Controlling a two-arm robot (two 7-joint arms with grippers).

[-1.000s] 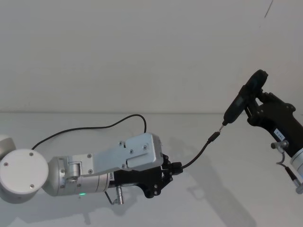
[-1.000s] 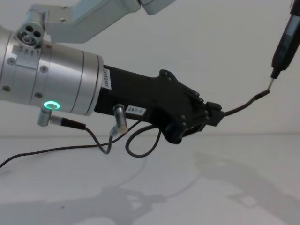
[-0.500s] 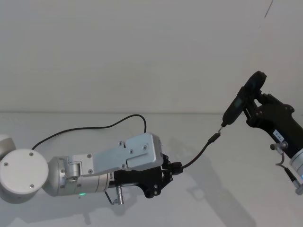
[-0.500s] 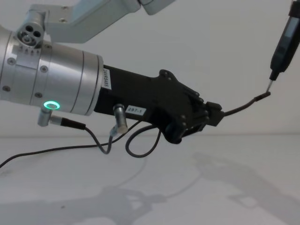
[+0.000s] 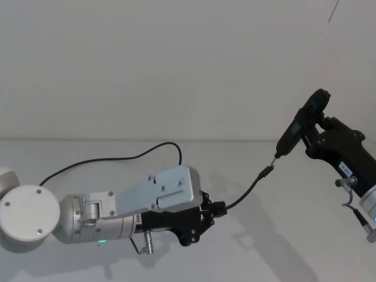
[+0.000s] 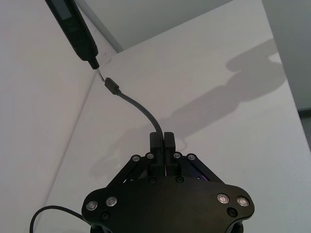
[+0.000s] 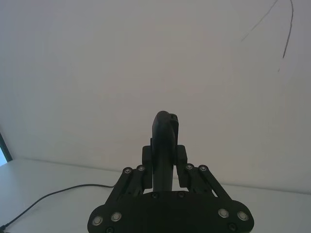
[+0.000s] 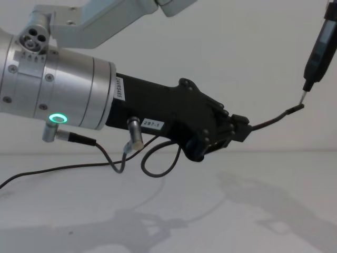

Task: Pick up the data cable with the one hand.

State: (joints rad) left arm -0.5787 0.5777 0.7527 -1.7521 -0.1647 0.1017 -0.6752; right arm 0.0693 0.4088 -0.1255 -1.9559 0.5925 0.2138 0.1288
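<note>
My left gripper [image 5: 218, 208] is shut on the data cable [image 5: 248, 189], holding it above the table. Its closed fingertips [image 6: 162, 139] pinch the black cord [image 6: 140, 108] a short way behind the small dark plug [image 6: 112, 86]. From the gripper [image 8: 243, 129] the free end [image 8: 271, 120] arches up and to the right. The rest of the cable [image 5: 111, 160] trails back over the table and loops under the wrist [image 8: 158, 166]. My right gripper [image 5: 315, 130] is shut on a slim black tool [image 5: 295, 128]. The tool's thin metal tip [image 8: 303, 97] hangs just above the plug [image 8: 296, 108].
A white table [image 5: 282, 235] runs to a plain white wall behind. A thin grey wire with a silver plug [image 8: 134, 138] hangs from my left wrist. The right gripper [image 7: 164, 156] grips the tool's upper body [image 7: 164, 138].
The right gripper with its tool has barely moved. The left arm and cable have stayed put.
</note>
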